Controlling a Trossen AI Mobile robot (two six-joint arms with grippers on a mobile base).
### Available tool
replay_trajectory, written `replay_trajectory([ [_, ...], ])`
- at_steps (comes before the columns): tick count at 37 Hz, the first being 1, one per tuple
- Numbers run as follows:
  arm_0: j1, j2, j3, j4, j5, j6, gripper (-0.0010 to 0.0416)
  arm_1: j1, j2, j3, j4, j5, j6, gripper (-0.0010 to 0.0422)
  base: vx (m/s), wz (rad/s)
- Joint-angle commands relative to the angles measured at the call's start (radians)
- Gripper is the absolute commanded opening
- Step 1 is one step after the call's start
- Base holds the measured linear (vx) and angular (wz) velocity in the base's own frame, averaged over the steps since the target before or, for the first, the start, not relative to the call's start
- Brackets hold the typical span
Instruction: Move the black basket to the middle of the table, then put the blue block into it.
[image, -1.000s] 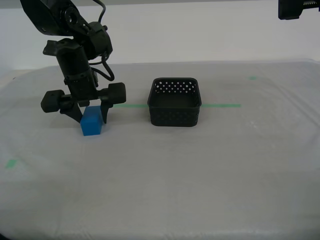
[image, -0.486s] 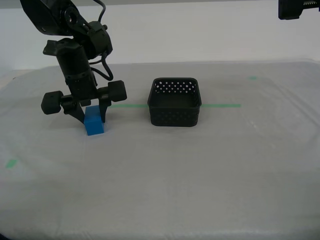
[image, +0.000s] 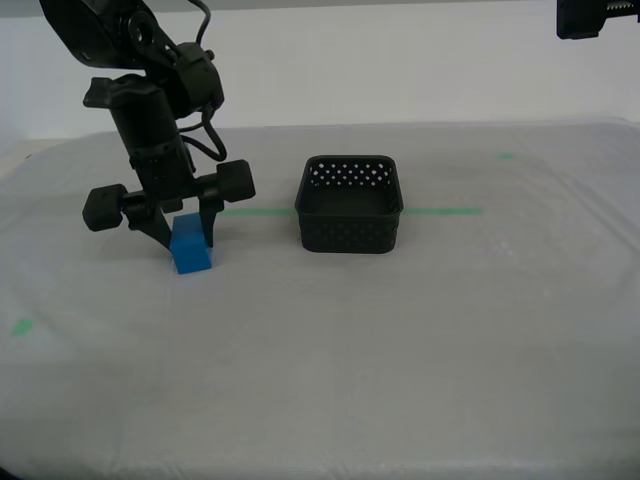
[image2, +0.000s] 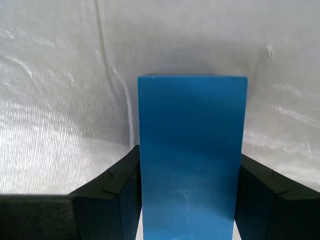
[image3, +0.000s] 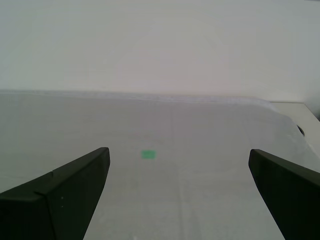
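Currently the small solid bright blue block (image: 190, 249) sits between the fingers of my second gripper (image: 185, 235), slightly tilted in the exterior view, its long axis roughly upright and running along the fingers; in the second wrist view the blue block (image2: 192, 155) fills the gap, with a black finger (image2: 115, 200) pressed against each side, so my second gripper (image2: 187, 200) is clamped on it. Can't tell whether the block's lower end touches the whitish sheeted table (image: 400, 350) or is just above it. Block is around the table's middle depth, on the exterior view's left side. The small square black perforated plastic basket (image: 350, 204) stands upright and open-topped near the table's middle, well apart from the block, on a thin green tape line (image: 445, 211). Nothing lies between block and basket. The second arm comes down steeply from the exterior view's upper left corner, fingers pointing down at the table. My first gripper (image3: 177, 185) has its jaws spread wide, holding nothing, looking over bare table at a small green tape mark (image3: 147, 154).
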Motion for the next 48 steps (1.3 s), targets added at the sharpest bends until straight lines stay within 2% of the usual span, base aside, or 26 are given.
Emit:
replay_trajectory([
  [1, 0.001, 0.000, 0.001, 0.003, 0.000, 0.000, 0.0389, -0.006, -0.024, 0.000, -0.021, 0.006, -0.005, -0.0001, 0.000, 0.000],
  [8, 0.001, 0.000, 0.001, 0.003, 0.000, 0.000, 0.0390, -0.024, -0.109, 0.000, -0.032, 0.011, -0.013, -0.0001, 0.000, 0.000],
  [12, 0.001, 0.000, 0.001, 0.003, 0.000, 0.000, 0.0390, -0.029, -0.169, 0.000, -0.040, 0.060, -0.037, -0.0001, 0.000, 0.000],
  [15, 0.001, 0.000, 0.001, 0.003, 0.000, 0.000, 0.0389, -0.031, -0.212, 0.000, -0.041, 0.077, -0.041, -0.0001, 0.000, 0.000],
  [24, 0.001, 0.000, 0.001, 0.003, 0.000, 0.000, 0.0389, -0.041, -0.348, 0.004, -0.112, 0.078, -0.045, 0.0000, 0.000, 0.000],
  [32, 0.001, 0.000, 0.001, 0.003, 0.000, 0.000, 0.0389, -0.080, -0.412, 0.080, -0.204, 0.077, -0.044, -0.0001, 0.000, 0.000],
  [34, 0.001, 0.000, 0.001, 0.003, 0.000, 0.000, 0.0389, -0.097, -0.412, 0.111, -0.215, 0.071, -0.043, -0.0001, 0.000, 0.000],
  [38, 0.001, 0.000, 0.001, 0.003, 0.000, 0.000, 0.0389, -0.127, -0.393, 0.170, -0.222, 0.023, -0.043, -0.0001, 0.000, 0.000],
  [45, 0.001, 0.000, 0.001, 0.004, 0.000, 0.000, 0.0389, -0.156, -0.305, 0.288, -0.274, 0.017, -0.041, -0.0001, 0.000, 0.000],
  [48, 0.001, 0.000, 0.001, 0.003, 0.000, 0.000, 0.0390, -0.175, -0.248, 0.350, -0.306, -0.028, -0.032, -0.0001, 0.000, 0.000],
])
